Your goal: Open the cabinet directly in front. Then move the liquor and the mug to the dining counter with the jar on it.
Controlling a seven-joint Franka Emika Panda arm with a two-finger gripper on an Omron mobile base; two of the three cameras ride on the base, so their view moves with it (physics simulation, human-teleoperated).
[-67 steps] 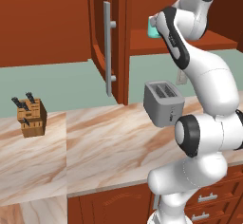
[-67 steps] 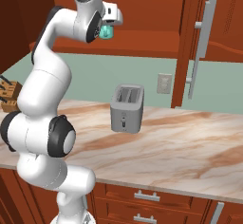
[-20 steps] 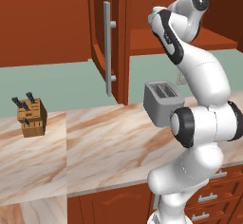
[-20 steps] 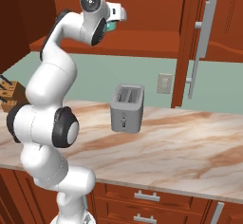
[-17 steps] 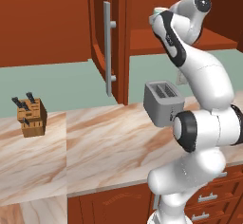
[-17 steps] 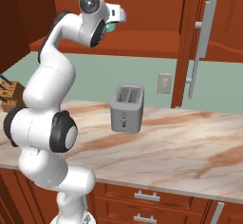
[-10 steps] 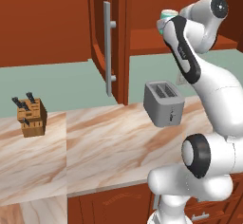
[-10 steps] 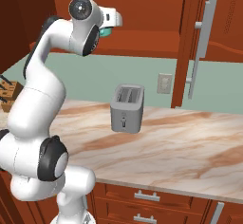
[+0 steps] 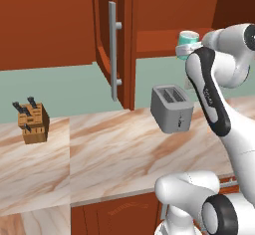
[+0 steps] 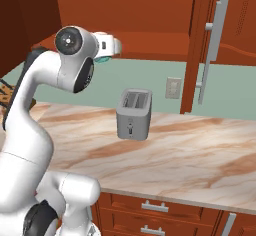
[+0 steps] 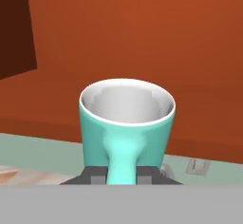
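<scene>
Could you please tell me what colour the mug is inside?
Pale grey-white inside the teal mug, clearest in the hand view.

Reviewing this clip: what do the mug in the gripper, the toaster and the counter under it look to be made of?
Mug: probably glazed ceramic, going by its smooth teal outside, white inside and thick rim. Toaster: looks like matte grey metal or plastic; the flat, dull render leaves it open. Counter: polished marble or a stone-look top, beige with brown veins.
</scene>
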